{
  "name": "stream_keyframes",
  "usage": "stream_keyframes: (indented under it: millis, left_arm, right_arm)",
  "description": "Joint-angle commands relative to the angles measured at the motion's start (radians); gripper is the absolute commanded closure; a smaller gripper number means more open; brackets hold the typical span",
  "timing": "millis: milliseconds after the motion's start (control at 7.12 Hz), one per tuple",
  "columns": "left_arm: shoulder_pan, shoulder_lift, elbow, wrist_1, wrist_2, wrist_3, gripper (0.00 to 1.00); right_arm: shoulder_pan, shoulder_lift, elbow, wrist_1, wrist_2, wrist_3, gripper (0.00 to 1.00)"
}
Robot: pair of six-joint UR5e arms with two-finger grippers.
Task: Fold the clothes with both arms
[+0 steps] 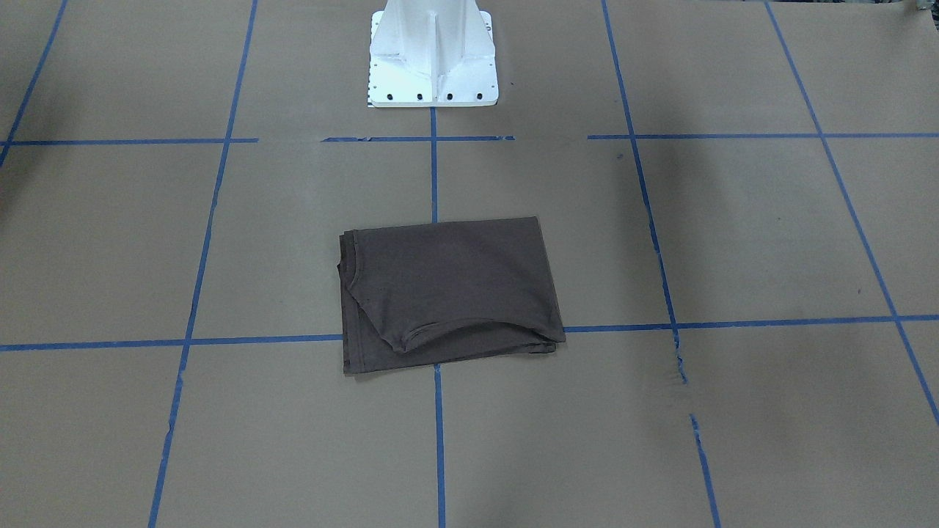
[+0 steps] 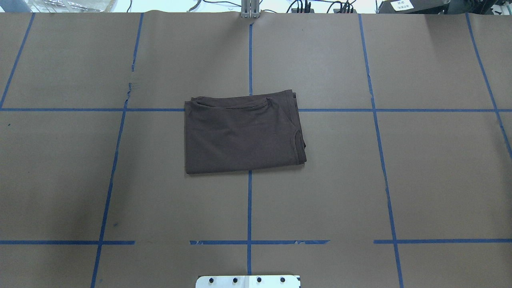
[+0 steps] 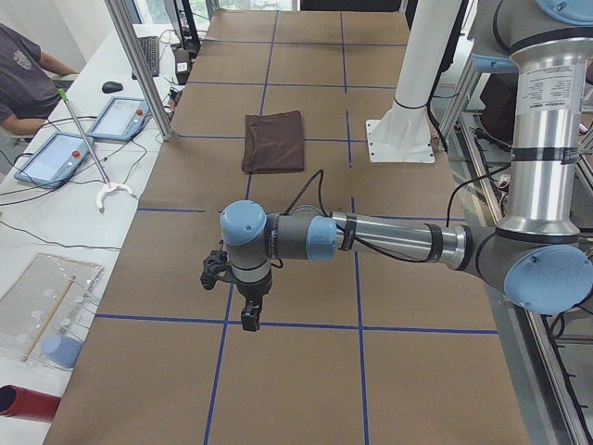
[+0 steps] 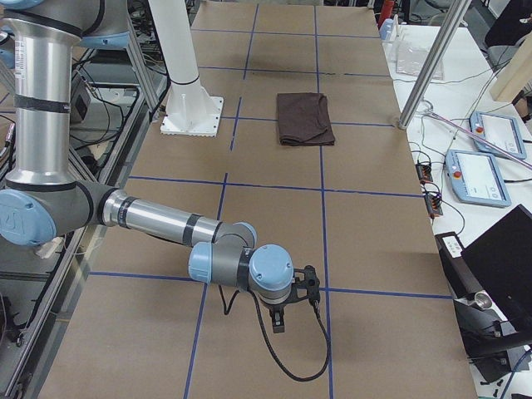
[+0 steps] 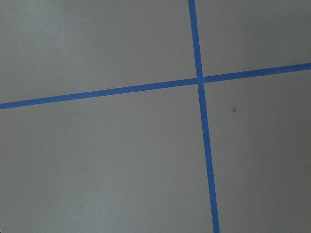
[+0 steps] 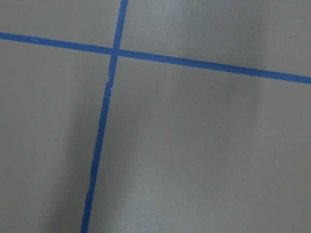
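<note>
left end effector far from t-shirt

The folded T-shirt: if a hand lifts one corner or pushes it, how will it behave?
Probably floppy: the T-shirt lies in flat, loose layers, so lifting one corner would likely undo the fold. It looks thin and light. Pushed, it may bunch rather than slide whole, since the paper cover looks matte.
</note>
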Motion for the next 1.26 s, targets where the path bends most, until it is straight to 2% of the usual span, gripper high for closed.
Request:
stream_keyframes:
  millis: [0,140,281,421,842,1123]
  left_arm:
    - [-0.001,0.0,-0.011,0.001,0.0,-0.001,0.0]
    - [-0.001,0.0,-0.011,0.001,0.0,-0.001,0.0]
    - [0.0,0.0,-0.012,0.001,0.0,-0.003,0.0]
    - [0.0,-0.001,-0.014,-0.001,0.0,-0.003,0.0]
    - [0.002,-0.003,-0.02,-0.001,0.001,-0.004,0.0]
    - [0.002,-0.005,-0.02,0.001,0.003,-0.006,0.0]
  right_arm:
    - [0.001,-0.001,0.088,-0.12,-0.011,0.054,0.0]
    - [0.0,-0.001,0.2,-0.244,-0.014,0.098,0.0]
    - [-0.018,-0.002,0.277,-0.286,-0.015,0.182,0.0]
    - [-0.059,0.001,0.284,-0.281,-0.012,0.247,0.0]
    - [-0.133,-0.005,0.27,-0.273,-0.022,0.253,0.0]
    - [-0.137,-0.013,0.258,-0.197,-0.055,0.249,0.0]
